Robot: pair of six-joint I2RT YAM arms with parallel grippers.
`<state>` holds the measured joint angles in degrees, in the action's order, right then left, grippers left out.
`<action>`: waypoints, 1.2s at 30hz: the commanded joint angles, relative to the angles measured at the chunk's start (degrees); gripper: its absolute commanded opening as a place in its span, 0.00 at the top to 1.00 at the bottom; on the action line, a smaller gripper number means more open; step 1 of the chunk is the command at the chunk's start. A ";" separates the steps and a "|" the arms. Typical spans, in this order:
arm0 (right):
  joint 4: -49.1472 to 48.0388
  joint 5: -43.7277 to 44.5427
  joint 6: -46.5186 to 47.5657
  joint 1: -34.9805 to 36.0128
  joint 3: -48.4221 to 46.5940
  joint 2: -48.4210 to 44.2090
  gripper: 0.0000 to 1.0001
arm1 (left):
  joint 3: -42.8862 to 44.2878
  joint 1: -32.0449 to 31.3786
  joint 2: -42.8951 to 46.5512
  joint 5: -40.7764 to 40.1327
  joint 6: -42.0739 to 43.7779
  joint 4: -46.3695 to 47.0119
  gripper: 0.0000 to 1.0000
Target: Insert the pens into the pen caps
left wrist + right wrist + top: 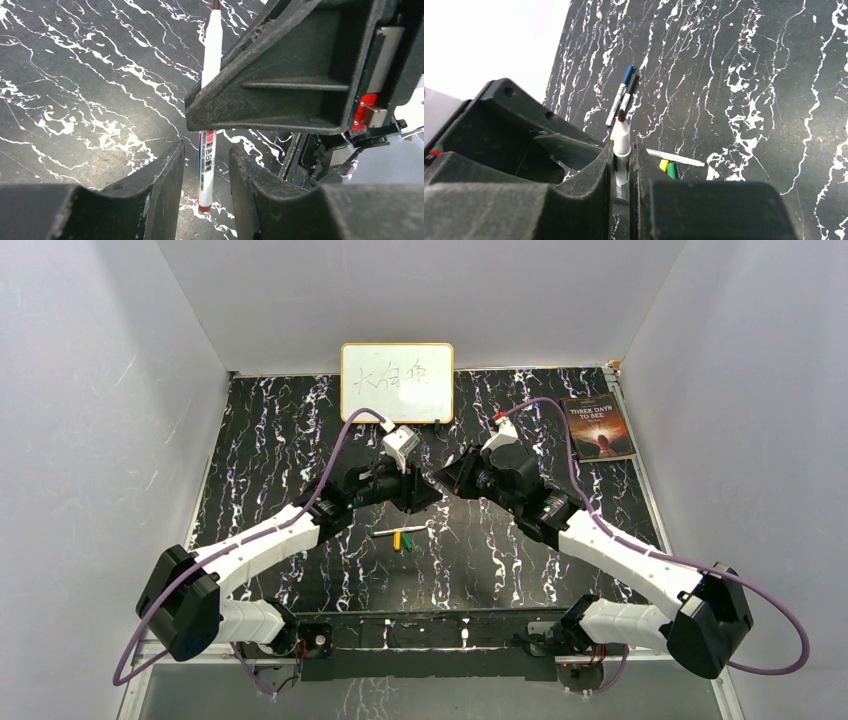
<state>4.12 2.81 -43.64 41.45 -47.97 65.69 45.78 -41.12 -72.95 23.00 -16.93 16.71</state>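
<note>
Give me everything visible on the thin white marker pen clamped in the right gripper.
The thin white marker pen looks plastic and is uncapped. Its dark brown tip is exposed, it has a red butt end, and coloured print runs along the lower barrel. The right gripper is shut around mid-barrel, with the tip pointing away from that wrist. The left gripper straddles the butt end with its jaws apart and a gap on either side, not touching the pen. Whether the pen clears the table cannot be told.

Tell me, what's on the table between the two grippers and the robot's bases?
A loose pen lies there, with a yellow cap and a green cap close by on its near side. The top view shows it.
</note>
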 commanded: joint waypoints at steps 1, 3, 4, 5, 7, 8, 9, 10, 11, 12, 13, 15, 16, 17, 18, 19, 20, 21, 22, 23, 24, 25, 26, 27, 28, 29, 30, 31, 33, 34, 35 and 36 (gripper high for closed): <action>-4.91 -1.92 -0.66 -0.08 -0.46 -2.06 1.00 | 1.53 -0.43 -0.26 2.48 -1.24 3.34 0.62; -5.29 -2.15 -1.14 -0.09 -0.02 -2.23 1.00 | 1.73 -0.45 -0.58 2.81 -1.35 3.35 0.62; -5.41 -2.19 -1.30 -0.07 0.16 -2.32 1.00 | 2.09 -0.40 -0.82 2.91 -1.23 3.08 0.65; -5.51 -2.26 -1.41 -0.13 0.27 -2.45 1.00 | 2.16 -0.44 -0.94 2.78 -1.18 2.77 0.71; -5.53 -2.39 -1.48 -0.12 0.46 -2.59 1.00 | 1.96 -0.42 -0.82 2.52 -1.27 3.00 0.88; -5.41 -2.35 -1.45 -0.06 0.47 -2.66 1.00 | 1.83 -0.42 -0.61 2.37 -1.38 3.24 0.99; -5.36 -2.30 -1.48 -0.13 0.52 -2.78 1.00 | 1.64 -0.38 -0.35 1.90 -1.50 3.46 1.00; -5.21 -2.26 -1.53 -0.11 0.58 -2.82 1.00 | 1.51 -0.44 -0.14 1.60 -1.60 3.59 1.00; -5.11 -2.14 -1.42 -0.08 0.73 -2.89 1.00 | 1.43 -0.45 0.07 1.44 -1.57 3.79 1.00; -5.02 -2.07 -1.40 -0.07 0.90 -3.06 1.00 | 1.42 -0.47 0.44 0.11 -1.46 3.37 1.00; -4.69 -1.79 -1.29 -0.08 0.94 -3.34 0.94 | 1.40 -0.45 0.72 -1.88 -1.36 2.54 1.00; -3.68 -0.77 -0.85 -0.14 1.39 -4.47 0.71 | 1.65 -0.33 1.47 -6.27 0.64 -2.05 1.00; -2.91 -0.02 -0.47 -0.07 1.82 -5.49 0.63 | 2.05 -0.27 1.67 -8.52 1.92 -4.66 1.00; -2.10 0.81 -0.20 -0.06 2.46 -6.83 0.59 | 2.43 0.07 1.74 -10.33 3.04 -7.12 1.00; -1.31 1.47 0.27 -0.09 3.43 -8.13 0.57 | 2.90 0.60 1.69 -11.94 3.72 -9.80 1.00; -0.54 2.11 0.57 -0.13 4.59 -9.64 0.57 | 3.20 1.36 1.54 -13.76 4.23 -12.12 1.00; 0.47 2.55 1.00 -0.12 5.88 -11.09 0.57 | 3.27 2.43 1.50 -14.59 4.49 -14.03 1.00; 1.09 2.62 1.82 -0.12 7.27 -12.55 0.57 | 3.00 3.73 1.59 -15.25 4.38 -15.35 1.00; 1.41 1.79 2.61 -0.07 8.67 -13.70 0.59 | 2.32 5.27 1.77 -15.31 4.05 -16.44 1.00; 1.80 0.44 4.02 0.01 10.04 -14.42 0.61 | 1.75 7.11 2.21 -14.79 3.62 -17.15 1.00; 2.52 -1.04 6.09 0.43 11.17 -14.86 0.62 | 0.97 8.81 2.71 -14.14 3.47 -17.51 1.00; 3.69 -1.46 8.00 1.41 12.05 -14.96 0.62 | 0.05 10.21 3.51 -13.65 3.26 -17.73 1.00; 5.56 -0.69 9.96 3.16 12.46 -14.60 0.62 | -0.81 11.08 4.52 -13.16 3.22 -17.63 1.00; 7.82 1.23 11.32 5.83 12.36 -13.84 0.62 | -2.01 11.48 5.83 -12.91 3.17 -17.10 1.00; 9.60 3.95 12.95 7.91 12.02 -12.86 0.63 | -3.12 11.68 7.38 -12.94 2.84 -16.73 1.00; 10.94 5.77 13.59 9.83 11.52 -11.74 0.62 | -4.06 11.80 8.58 -12.91 2.57 -16.67 1.00; 11.52 6.98 14.09 11.28 11.21 -10.46 0.62 | -4.89 11.90 9.67 -12.97 2.37 -16.69 1.00; 11.46 7.57 14.52 12.46 10.77 -9.22 0.62 | -5.84 12.06 10.69 -13.36 2.06 -16.89 1.00; 11.07 8.42 15.03 14.09 9.42 -5.32 0.61 | -7.84 12.83 12.79 -12.96 1.02 -16.70 1.00; 10.84 8.76 15.25 14.85 8.40 -3.36 0.61 | -8.88 13.43 14.42 -12.17 0.61 -16.38 1.00; 10.52 9.25 15.45 15.68 7.35 -1.32 0.61 | -9.88 14.12 15.56 -11.10 -0.08 -16.01 1.00; 9.95 9.75 15.80 16.59 6.18 0.67 0.61 | -10.71 14.74 16.70 -10.22 -0.26 -15.92 1.00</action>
<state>15.20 8.08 -31.35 55.37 -36.38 61.28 37.85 -28.56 -60.82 10.15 -15.25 0.67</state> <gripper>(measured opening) 0.386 0.088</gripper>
